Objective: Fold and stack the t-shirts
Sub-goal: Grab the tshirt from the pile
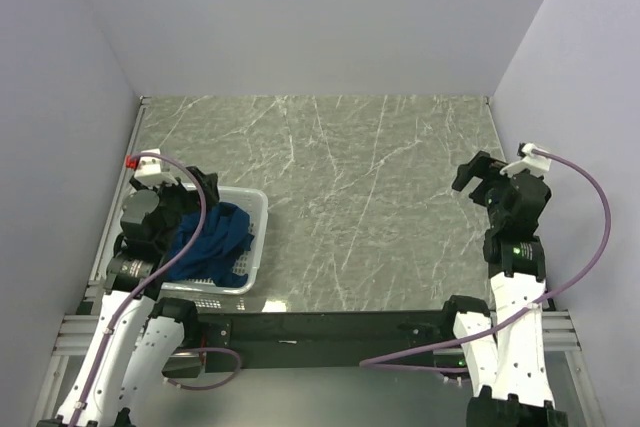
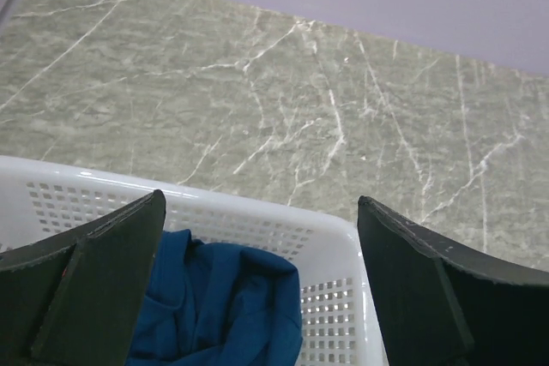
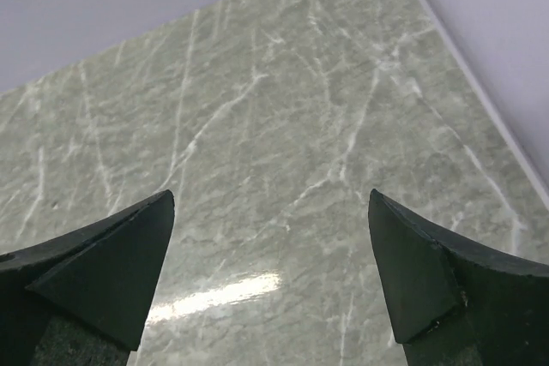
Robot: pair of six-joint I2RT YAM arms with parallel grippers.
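Note:
A dark blue t-shirt (image 1: pixel 218 239) lies crumpled inside a white mesh basket (image 1: pixel 252 209) at the near left of the table. It also shows in the left wrist view (image 2: pixel 225 308), bunched below the basket's far wall (image 2: pixel 257 222). No print shows on it. My left gripper (image 1: pixel 196 185) hangs over the basket's left part, jaws wide open and empty; in its wrist view (image 2: pixel 261 225) the shirt lies between and below the fingers. My right gripper (image 1: pixel 478 176) is open and empty above the bare table at the right; its wrist view (image 3: pixel 271 212) shows only marble and the lilac walls.
The grey-green marbled table (image 1: pixel 350 167) is walled by pale lilac panels at the back (image 1: pixel 320 17) and both sides. A small red part (image 1: pixel 130 162) sits on my left arm, by its wrist camera. A black rail (image 1: pixel 330 327) runs along the near edge.

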